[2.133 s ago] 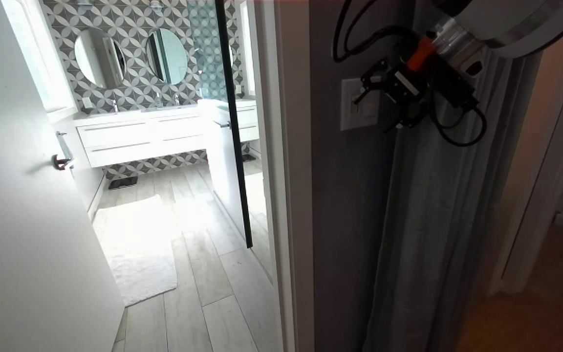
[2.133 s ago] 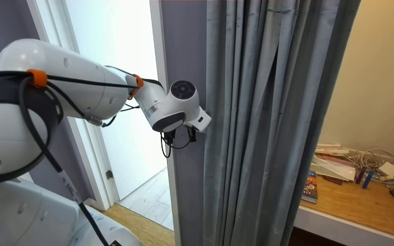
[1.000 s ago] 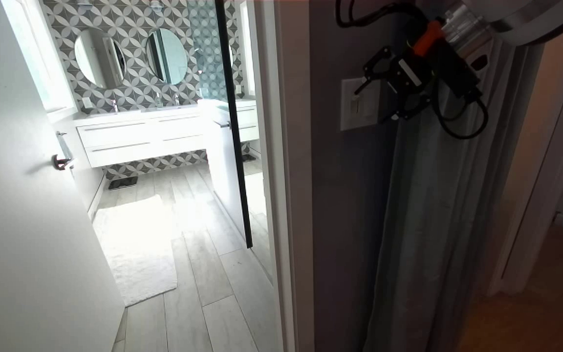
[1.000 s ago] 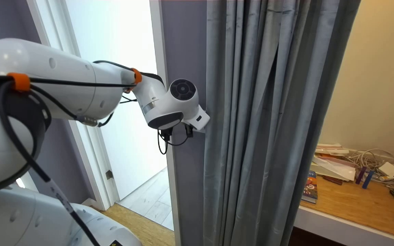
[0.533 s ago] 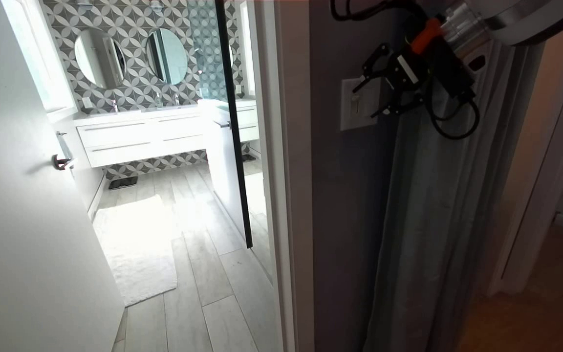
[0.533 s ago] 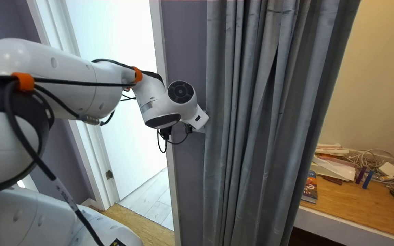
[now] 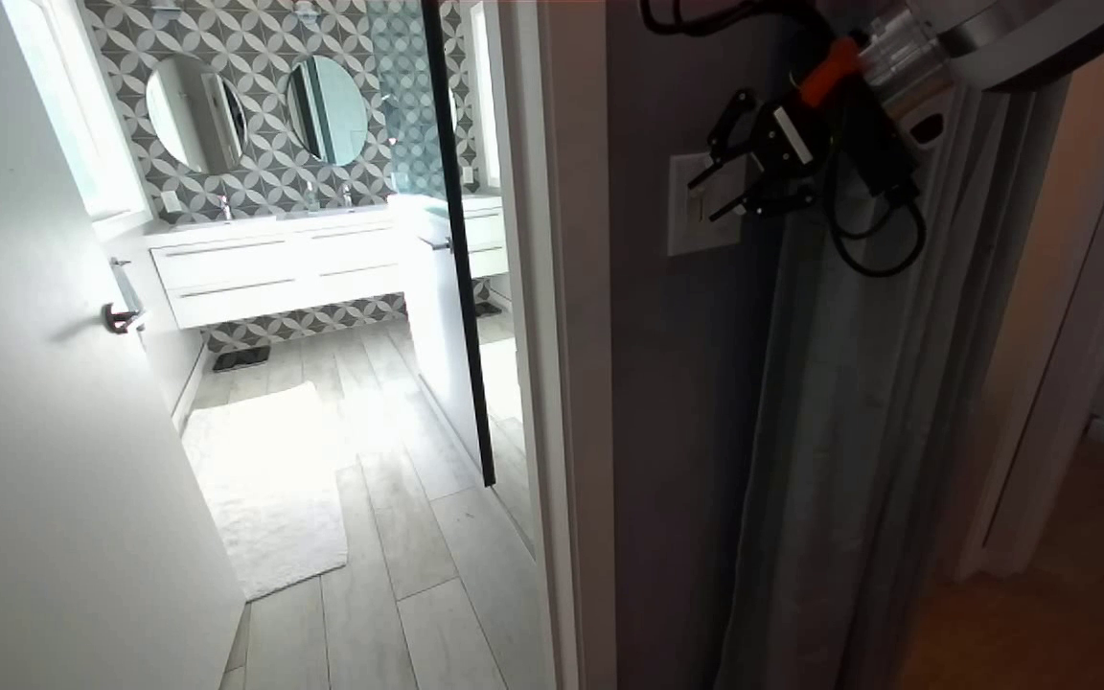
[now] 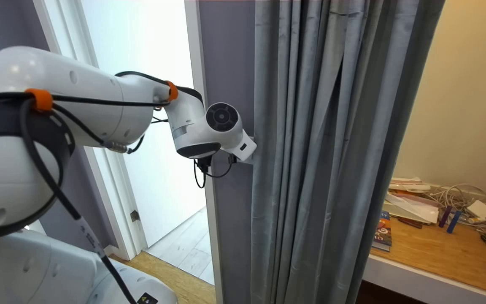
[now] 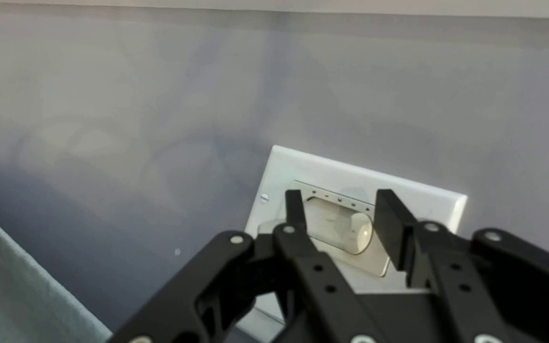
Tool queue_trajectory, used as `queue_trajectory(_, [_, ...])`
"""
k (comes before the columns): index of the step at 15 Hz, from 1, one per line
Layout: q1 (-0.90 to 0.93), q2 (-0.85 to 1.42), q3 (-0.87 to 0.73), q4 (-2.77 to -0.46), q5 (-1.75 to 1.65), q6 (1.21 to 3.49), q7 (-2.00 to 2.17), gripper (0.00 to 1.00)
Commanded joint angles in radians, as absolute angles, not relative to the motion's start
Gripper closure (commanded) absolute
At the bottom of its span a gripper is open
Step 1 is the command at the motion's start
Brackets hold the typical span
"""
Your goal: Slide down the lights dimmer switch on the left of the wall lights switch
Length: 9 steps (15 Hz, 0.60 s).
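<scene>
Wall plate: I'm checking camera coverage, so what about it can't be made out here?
Wrist view: much of the wall plate low in that picture, hidden behind the black jaws; also whether they touch it, since any gap lies beyond their tips.
In an exterior view: most of the wall plate, and the jaws, hidden behind the robot's wrist.
In an exterior view: how the dimmer is set, too small and dim.

Your wrist view looks along the pincer (image 9: 340, 195), close up, at the wall plate (image 9: 331, 176).
In an exterior view, farther off, you look down toward the vanity (image 7: 274, 261) left of the pincer; in an exterior view you face the curtain (image 8: 310, 169) to its right from behind the arm (image 8: 87, 84). Both exterior views share curtain and door frame (image 7: 576, 345).
</scene>
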<state>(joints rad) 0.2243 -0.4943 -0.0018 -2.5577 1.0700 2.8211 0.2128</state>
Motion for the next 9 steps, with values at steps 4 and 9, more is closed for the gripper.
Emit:
queue_trajectory(4, [0.285, -0.458, -0.043, -2.509, 1.208, 2.877, 0.096, 0.57])
queue_trajectory(9, [0.299, -0.448, -0.054, -2.497, 1.265, 2.884, 0.039, 0.70])
